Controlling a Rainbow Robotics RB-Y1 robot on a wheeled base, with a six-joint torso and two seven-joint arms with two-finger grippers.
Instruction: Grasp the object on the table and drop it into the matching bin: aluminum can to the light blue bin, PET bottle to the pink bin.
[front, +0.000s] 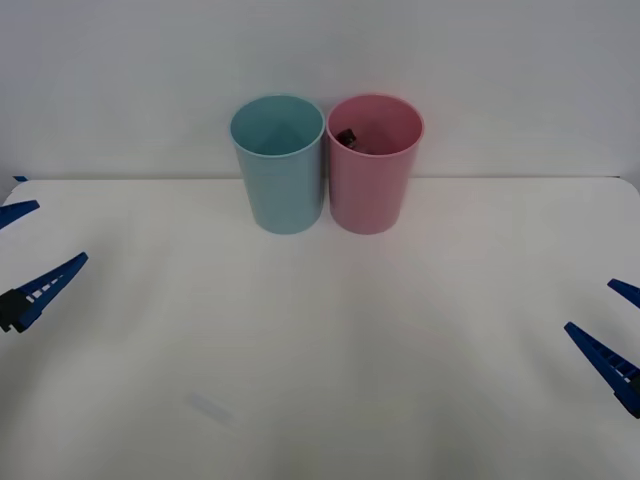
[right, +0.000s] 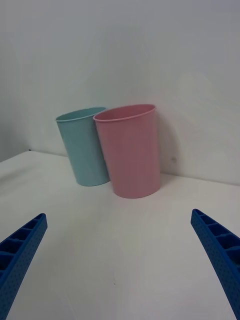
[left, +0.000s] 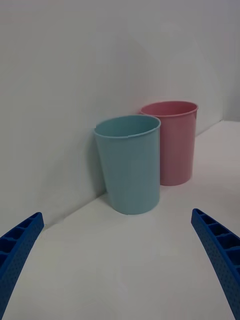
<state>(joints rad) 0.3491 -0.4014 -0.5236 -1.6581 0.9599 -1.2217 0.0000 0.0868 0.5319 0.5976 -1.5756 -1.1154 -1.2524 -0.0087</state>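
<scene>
Seemingly the PET bottle (front: 349, 138) lies inside the pink bin (front: 371, 190), well apart from both wide-spread tools.

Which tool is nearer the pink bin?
Right, slightly. The pink bin stands right of centre; the right tool is low at the right edge, the left tool at the far left.

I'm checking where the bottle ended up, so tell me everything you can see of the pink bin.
The pink bin is a tall round cup of matte pink plastic that tapers towards its base. It stands upright at the far edge of the white table, close to the wall, with its side against or nearly against the light blue bin on its left. Its mouth is open, and the front view shows a small dark object inside near the rim, too small to identify. Neither gripper touches it.
</scene>
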